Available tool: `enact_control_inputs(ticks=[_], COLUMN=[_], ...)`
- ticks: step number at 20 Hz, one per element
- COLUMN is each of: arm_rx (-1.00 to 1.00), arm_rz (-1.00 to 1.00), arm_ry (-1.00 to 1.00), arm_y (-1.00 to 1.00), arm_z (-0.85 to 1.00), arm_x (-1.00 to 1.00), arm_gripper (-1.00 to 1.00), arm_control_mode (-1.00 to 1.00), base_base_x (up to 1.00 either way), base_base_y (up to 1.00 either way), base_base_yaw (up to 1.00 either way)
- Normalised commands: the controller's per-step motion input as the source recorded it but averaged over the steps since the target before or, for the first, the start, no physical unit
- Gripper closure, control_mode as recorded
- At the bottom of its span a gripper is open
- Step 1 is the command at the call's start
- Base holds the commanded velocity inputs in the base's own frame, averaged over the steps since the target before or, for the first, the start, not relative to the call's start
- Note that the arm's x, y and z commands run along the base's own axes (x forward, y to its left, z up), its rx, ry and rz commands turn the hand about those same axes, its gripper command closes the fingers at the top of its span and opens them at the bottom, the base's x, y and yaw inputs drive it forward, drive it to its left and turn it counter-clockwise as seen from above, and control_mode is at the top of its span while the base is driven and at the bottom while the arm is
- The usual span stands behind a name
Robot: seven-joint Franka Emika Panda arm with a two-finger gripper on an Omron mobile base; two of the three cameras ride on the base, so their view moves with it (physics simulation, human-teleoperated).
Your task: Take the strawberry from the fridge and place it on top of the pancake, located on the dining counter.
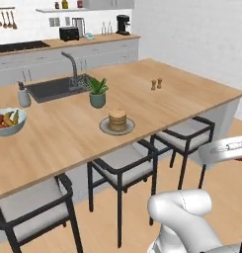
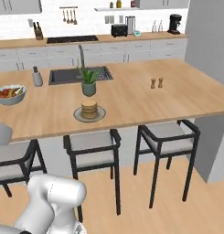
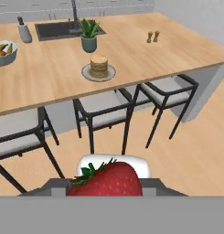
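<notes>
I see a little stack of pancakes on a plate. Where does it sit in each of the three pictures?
Left base view: the pancake sits mid-picture, on the dining counter near its front edge.
Right base view: the pancake lies left of centre, above the middle stool.
Hand view: the pancake is in the upper middle.
Shared landmark: the potted plant just behind it.

A potted plant [image 1: 98,92] in a grey-green pot stands just in front of the dark sink [image 1: 56,88], with the tall faucet [image 1: 72,66] rising behind it. Left of the plant sits a pale soap bottle [image 1: 23,95], and further left a grey fruit bowl [image 1: 8,121] with red and yellow fruit. Well to the right of the plant stand two small brown shakers [image 1: 156,84], side by side. Three black-framed stools [image 2: 93,147] with grey seats line the near edge, in front of the plant
</notes>
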Motion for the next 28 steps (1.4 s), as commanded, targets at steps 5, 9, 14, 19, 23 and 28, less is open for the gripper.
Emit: enact_control_inputs(ticks=[5,9,14,19,23,28], arm_rx=[0.0,0.0,0.0,0.0,0.0,0.0], arm_rz=[0.0,0.0,0.0,0.0,0.0,0.0], arm_ry=[0.0,0.0,0.0,0.0,0.0,0.0], arm_y=[0.0,0.0,0.0,0.0,0.0,0.0], arm_z=[0.0,0.0,0.0,0.0,0.0,0.0], arm_x=[0.0,0.0,0.0,0.0,0.0,0.0], arm_gripper=[1.0,1.0,1.0,1.0,1.0,1.0], arm_control_mode=[1.0,1.0,1.0,1.0,1.0,1.0], base_base_x=[0.64,0.7,0.7,0.62,0.62,0.73], base_base_y=[-0.69,-0.43,-0.42,-0.57,-0.58,-0.32], base_base_yaw=[0.5,0.42,0.38,0.37,0.37,0.31])
